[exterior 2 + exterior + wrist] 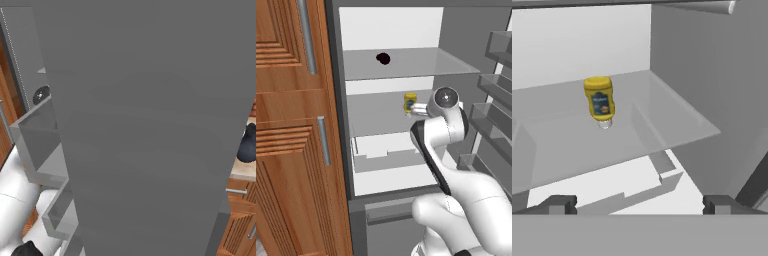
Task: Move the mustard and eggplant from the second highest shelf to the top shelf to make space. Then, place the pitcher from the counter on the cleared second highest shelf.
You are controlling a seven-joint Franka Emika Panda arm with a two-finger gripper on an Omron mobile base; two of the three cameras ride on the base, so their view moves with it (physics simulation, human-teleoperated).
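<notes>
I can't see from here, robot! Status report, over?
Gripper open, empty, facing the small yellow mustard squeeze bottle. Bottle on second-highest glass shelf. Dark purple eggplant already on top glass shelf. Nothing between gripper and bottle.

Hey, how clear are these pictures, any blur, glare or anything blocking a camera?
Left base view: sharp, flat even light, no glare; the eggplant reads as a dark blot on the top shelf. Right base view: a plain grey fridge door panel blocks most of it; the pitcher peeks at the right edge. Hand view: crisp; the mustard casts only a faint shadow.
</notes>
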